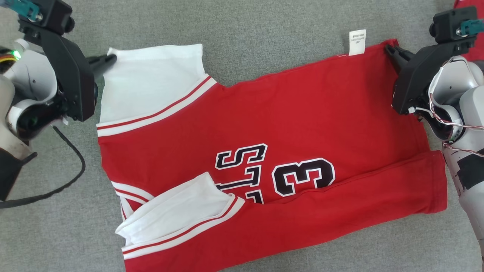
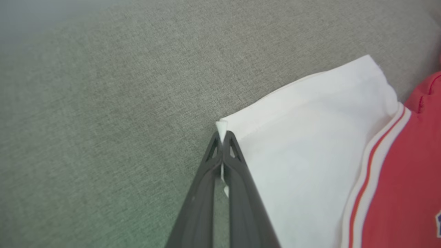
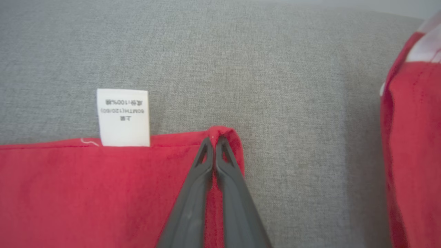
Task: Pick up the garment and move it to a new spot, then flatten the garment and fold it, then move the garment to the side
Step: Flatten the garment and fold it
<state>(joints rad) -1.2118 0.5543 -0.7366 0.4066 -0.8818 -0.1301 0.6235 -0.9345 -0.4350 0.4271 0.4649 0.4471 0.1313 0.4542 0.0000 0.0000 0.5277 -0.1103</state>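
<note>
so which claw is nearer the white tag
Right. The right claw grips the shirt at its corner, just beside the tag; the left claw grips the sleeve at the opposite end.

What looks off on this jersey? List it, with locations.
The white care label sticks out past the far edge of the jersey onto the grey surface. Its near side is folded over the lettering, hiding part. No damage shows.

Garment (image 1: 287,113) runs off the bottom edge at six o'clock; its folded flap (image 1: 321,204) hides part of the lettering (image 1: 242,166).
</note>
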